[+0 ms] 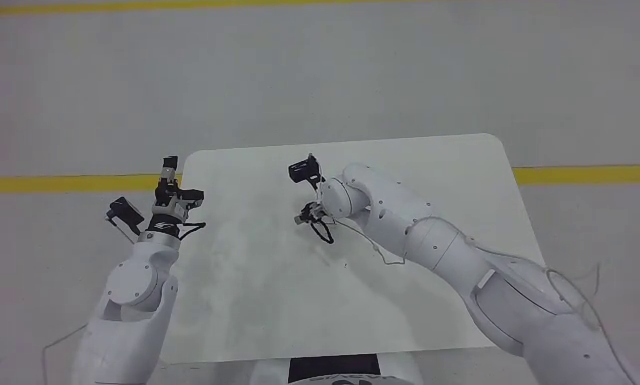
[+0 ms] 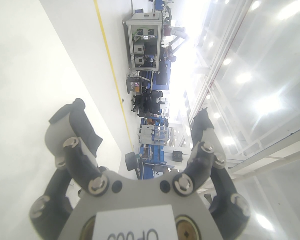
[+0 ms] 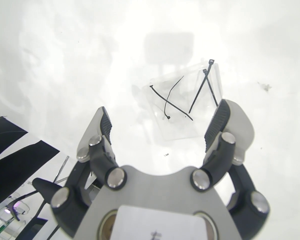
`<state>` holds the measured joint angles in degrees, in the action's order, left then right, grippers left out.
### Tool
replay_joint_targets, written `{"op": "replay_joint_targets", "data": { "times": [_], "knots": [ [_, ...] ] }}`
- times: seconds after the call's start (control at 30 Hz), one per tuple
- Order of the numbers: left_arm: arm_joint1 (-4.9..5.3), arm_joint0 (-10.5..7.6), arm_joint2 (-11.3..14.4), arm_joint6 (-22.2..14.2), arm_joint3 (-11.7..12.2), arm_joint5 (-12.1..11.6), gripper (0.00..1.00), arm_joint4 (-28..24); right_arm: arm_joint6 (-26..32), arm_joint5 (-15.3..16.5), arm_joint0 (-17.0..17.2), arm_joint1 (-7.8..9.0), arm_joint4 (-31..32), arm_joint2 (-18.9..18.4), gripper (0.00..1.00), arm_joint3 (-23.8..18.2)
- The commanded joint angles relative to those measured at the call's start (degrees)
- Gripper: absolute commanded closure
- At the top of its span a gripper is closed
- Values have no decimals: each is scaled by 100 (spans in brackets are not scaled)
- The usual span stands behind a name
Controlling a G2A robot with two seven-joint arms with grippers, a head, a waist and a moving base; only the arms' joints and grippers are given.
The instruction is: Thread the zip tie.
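Several black zip ties (image 3: 171,102) lie loose in a shallow clear tray (image 3: 176,132) on the white table (image 1: 430,185); two of them cross near one tray wall (image 3: 204,86). My right gripper (image 3: 163,113) hovers over the tray, open, with nothing between its fingers. From above, the right gripper (image 1: 309,217) is over the middle of the table, pointing down. My left gripper (image 1: 178,183) sits at the table's left edge, away from the ties. The left gripper (image 2: 139,114) is open and empty, aimed past the table edge toward the room.
A thin cable (image 1: 372,249) trails along the right arm over the table. Small dark specks (image 3: 166,154) lie near the tray. A yellow floor line (image 1: 60,182) runs behind the table's left and right sides.
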<state>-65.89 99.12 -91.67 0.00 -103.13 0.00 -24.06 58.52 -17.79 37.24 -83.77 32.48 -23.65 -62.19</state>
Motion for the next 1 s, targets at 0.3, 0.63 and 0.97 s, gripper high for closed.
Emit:
{"op": "replay_joint_targets", "data": {
  "times": [0.3, 0.63, 0.97],
  "knots": [
    [0, 0, 0, 0, 0, 0, 0, 0, -68, -159, 58, -11, 220, -12, 0, -40],
    [0, 0, 0, 0, 0, 0, 0, 0, 42, -169, 184, -71, 484, -294, 58, -55],
    [0, 0, 0, 0, 0, 0, 0, 0, 164, -169, 358, -108, 1024, -524, 73, -119]
  ]
}}
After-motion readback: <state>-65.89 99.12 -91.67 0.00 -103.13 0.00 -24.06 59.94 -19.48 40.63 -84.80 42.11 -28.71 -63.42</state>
